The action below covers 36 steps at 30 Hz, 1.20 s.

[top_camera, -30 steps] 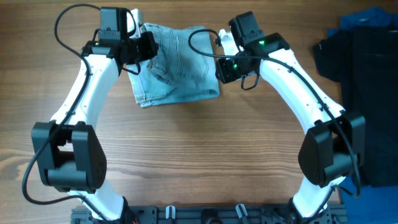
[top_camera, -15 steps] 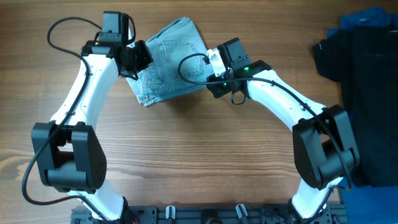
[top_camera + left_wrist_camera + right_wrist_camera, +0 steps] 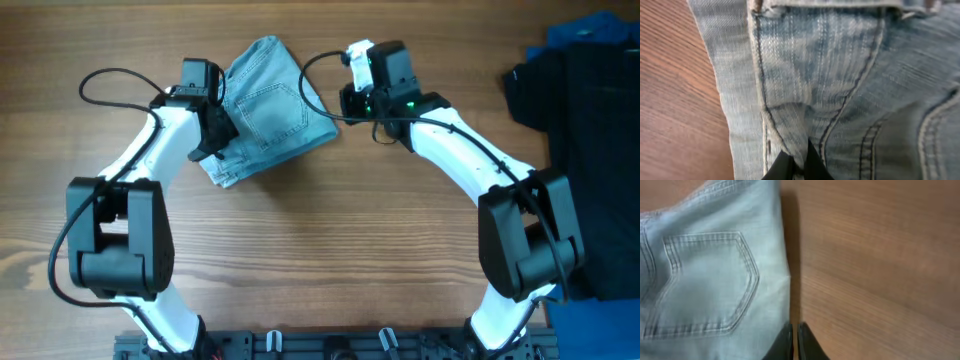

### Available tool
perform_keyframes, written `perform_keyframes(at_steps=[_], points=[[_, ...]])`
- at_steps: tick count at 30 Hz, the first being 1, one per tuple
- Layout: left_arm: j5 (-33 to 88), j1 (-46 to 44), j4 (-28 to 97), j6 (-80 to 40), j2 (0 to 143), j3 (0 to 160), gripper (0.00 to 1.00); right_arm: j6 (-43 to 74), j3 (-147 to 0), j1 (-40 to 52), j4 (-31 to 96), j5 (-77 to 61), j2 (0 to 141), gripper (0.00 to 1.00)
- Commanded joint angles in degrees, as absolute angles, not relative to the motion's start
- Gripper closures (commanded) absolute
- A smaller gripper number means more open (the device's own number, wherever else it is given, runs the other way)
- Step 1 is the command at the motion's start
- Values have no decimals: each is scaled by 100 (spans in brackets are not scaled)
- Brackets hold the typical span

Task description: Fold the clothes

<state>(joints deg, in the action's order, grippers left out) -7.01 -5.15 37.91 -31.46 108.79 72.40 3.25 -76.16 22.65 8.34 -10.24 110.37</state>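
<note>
The light blue denim shorts (image 3: 268, 108) lie folded and turned at an angle at the table's back centre, a stitched back pocket facing up. My left gripper (image 3: 216, 128) is at their left edge, shut on a pinched ridge of denim (image 3: 799, 162) next to a seam. My right gripper (image 3: 347, 100) sits at the shorts' right edge. Its fingers (image 3: 795, 341) are shut with nothing seen between them, over bare wood just beside the cloth edge (image 3: 782, 280). The pocket (image 3: 705, 285) shows in the right wrist view.
A black garment (image 3: 590, 150) lies along the table's right side. Dark blue cloth shows at the back right corner (image 3: 590, 30) and the front right (image 3: 612, 330). The wooden table (image 3: 330, 230) stretches in front of the shorts.
The shorts have swung to an angle. My right gripper closed and moved slightly down to their right edge. My left gripper moved down and toward the front, still holding the denim.
</note>
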Motion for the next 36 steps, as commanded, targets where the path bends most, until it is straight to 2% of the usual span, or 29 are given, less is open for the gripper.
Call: perform_keyframes(at_steps=[1, 6, 8, 11, 15, 17, 23, 27, 31, 36], points=[[-1278, -499, 3503, -3262, 11260, 6879, 96, 445, -7664, 2285, 64, -1103, 11026, 96], [-1315, -506, 3030, -2176, 11843, 6866, 96, -565, -7660, 2290, -419, -1297, 11041, 95], [-1382, -650, 2823, -1616, 11987, 6866, 96, -753, -7660, 2285, -447, -972, 11041, 96], [-2233, -1179, 2801, -1232, 12116, 6866, 96, -762, -7660, 2272, -552, -574, 11041, 96], [-2753, -2040, 3142, -1538, 12154, 6866, 96, -760, -7660, 2252, -952, -593, 11078, 96], [-2668, -2078, 3277, -1907, 12154, 6866, 96, -746, -7660, 2217, -1135, -589, 11203, 96], [-2515, -2276, 3363, -1422, 12154, 6860, 96, -760, -7660, 1931, -934, -974, 11229, 96], [-2473, -2126, 3448, -2814, 12154, 6858, 96, -733, -7660, 1953, -668, -2281, 11354, 96], [-1573, -1627, 3391, -2902, 12140, 6864, 96, -991, -7660, 1970, -274, -2711, 12053, 96], [10, -976, 3402, -2779, 12075, 6864, 96, -1057, -7695, 2047, -362, -3225, 12241, 96]])
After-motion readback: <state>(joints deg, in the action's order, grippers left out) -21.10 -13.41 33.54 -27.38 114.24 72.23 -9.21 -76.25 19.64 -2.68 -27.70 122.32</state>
